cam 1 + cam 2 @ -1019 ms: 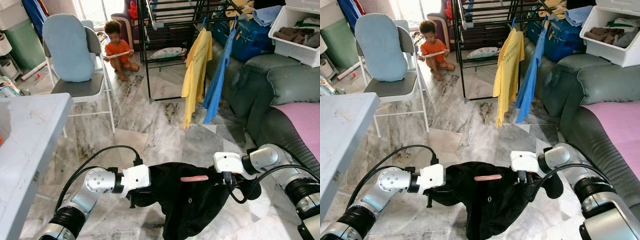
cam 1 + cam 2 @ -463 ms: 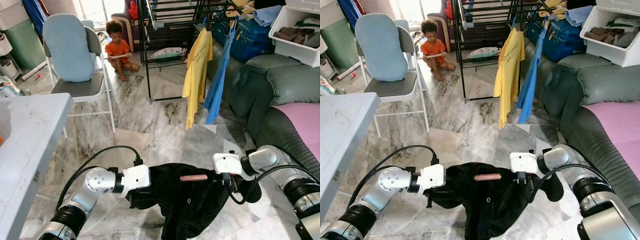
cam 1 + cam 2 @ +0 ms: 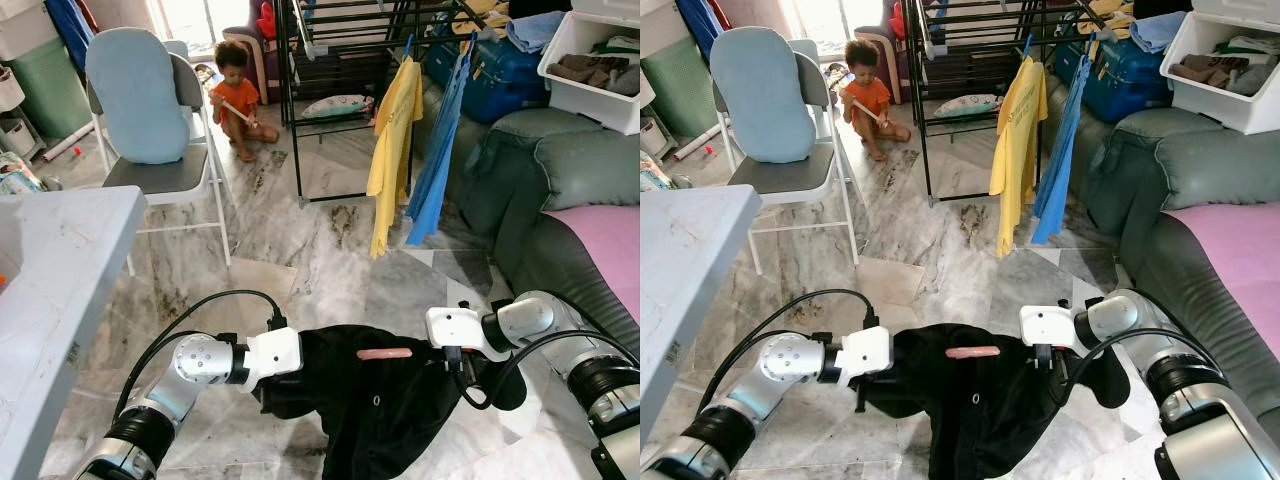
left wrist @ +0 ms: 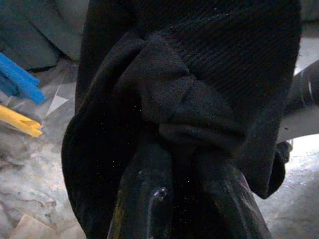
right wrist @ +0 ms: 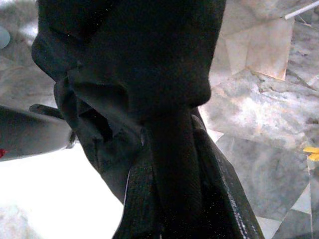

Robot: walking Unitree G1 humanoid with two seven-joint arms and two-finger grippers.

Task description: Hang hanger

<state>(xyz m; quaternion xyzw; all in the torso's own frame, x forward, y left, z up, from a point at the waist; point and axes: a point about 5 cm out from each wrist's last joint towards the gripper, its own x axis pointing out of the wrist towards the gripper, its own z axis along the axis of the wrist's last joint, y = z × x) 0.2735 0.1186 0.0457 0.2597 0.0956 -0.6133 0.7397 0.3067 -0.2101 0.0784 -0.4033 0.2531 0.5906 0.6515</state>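
A black knit garment on a pink hanger is gripped by both clenched pincers, left and right.

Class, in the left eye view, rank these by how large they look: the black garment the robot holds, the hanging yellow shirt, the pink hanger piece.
1. Black garment, nearest the camera, which inflates it.
2. Hanging yellow shirt.
3. Pink hanger piece, smallest.

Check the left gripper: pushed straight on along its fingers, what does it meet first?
The left gripper is already shut on a bunched fold of the black knitted garment, so it meets that cloth at once. Beyond it probably lies the right gripper; depth is unclear.
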